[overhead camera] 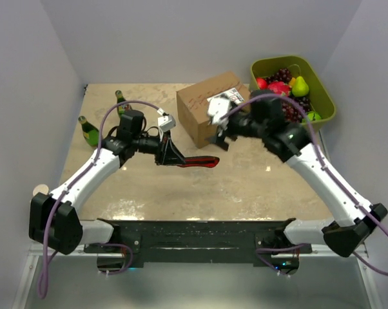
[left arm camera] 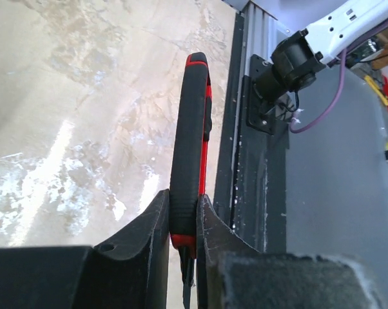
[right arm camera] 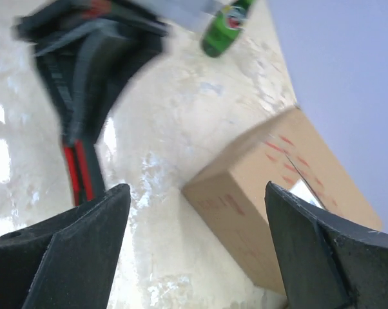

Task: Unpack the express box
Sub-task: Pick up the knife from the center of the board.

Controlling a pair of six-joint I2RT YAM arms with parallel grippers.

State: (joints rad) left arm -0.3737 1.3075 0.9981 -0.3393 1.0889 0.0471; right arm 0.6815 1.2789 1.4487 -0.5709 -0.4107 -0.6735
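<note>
Clearly, the left gripper (left arm camera: 183, 225) is clenched on the blade end of a red-and-black-handled tool (left arm camera: 191, 129), perhaps a utility knife, its thin dark blade showing between the fingers, and holds it level above the table (overhead camera: 245, 187) near its centre, handle pointing toward 3 o'clock. The right gripper (overhead camera: 222, 138) hangs with its fingers spread wide and nothing between them, just beside the near face of the express box (overhead camera: 197, 109), which sits shut on the table at about 12 o'clock. An olive-green fruit tub (overhead camera: 325, 90) stands at 2 o'clock and two green bottles (overhead camera: 89, 132) at 10 o'clock.
</note>
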